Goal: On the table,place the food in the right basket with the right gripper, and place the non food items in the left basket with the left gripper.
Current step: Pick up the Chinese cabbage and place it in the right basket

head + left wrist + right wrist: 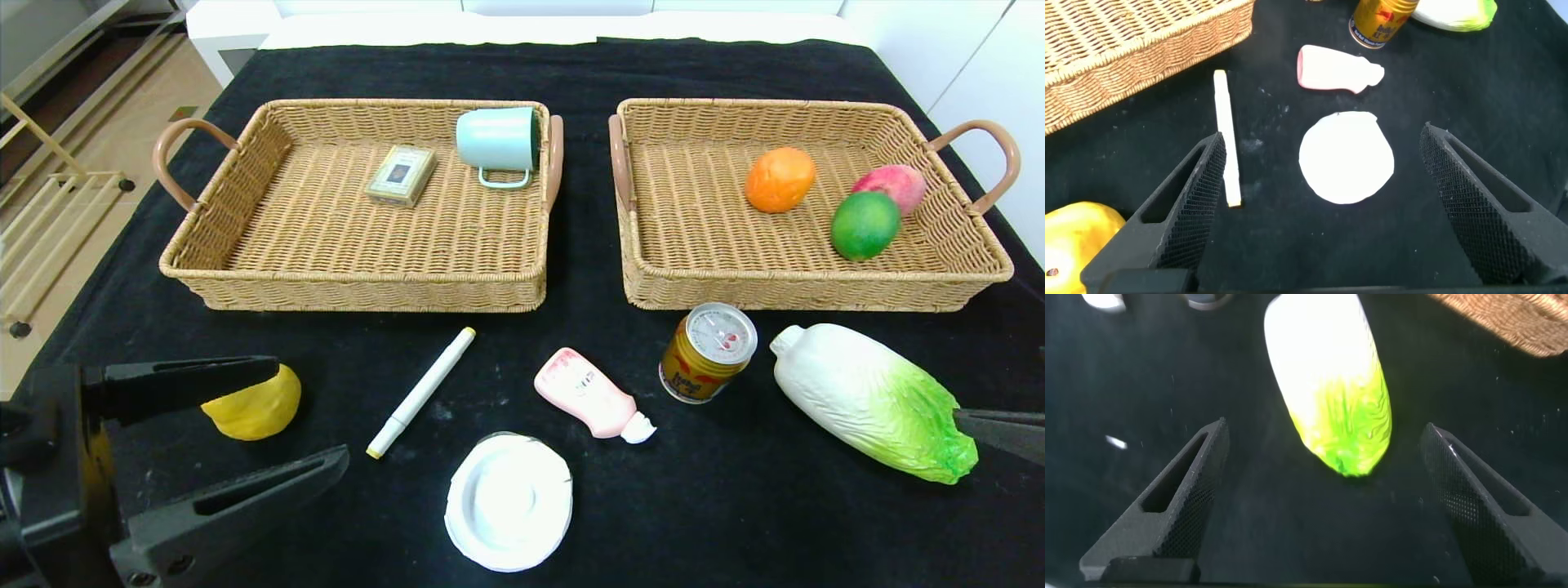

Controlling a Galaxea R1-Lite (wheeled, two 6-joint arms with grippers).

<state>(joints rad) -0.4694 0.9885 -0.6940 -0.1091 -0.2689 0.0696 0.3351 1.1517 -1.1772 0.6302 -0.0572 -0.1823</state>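
While both arms hang low at the near edge of the table [588, 73], six items lie unsorted in a loose row in front of the baskets. Left gripper [269, 425]: jaws spread wide, holding nothing, facing the round white dish [1346, 157], with the white marker [1226, 135] just beside one finger. It looks lined up for a non-food pick. Yellow fruit [255, 404] lies at the far left, partly behind the left gripper's upper finger; that is food on the wrong side, a long reach for the right arm.

Right gripper [1323, 506]: also released and empty, jaws wide on either side of the napa cabbage [1331, 384], green leaf end nearest it. Likely the first food pick.

Pink bottle [592, 394] and drink can [707, 352] lie mid-row, close to each other.

Left basket [359, 290] holds a card box [400, 174] and a tipped mint mug [498, 143]; its near half is bare. Right basket [816, 292] holds three fruits [864, 224] toward the far right; its left side is open. Basket walls are low, and a dark strip of cloth separates them.
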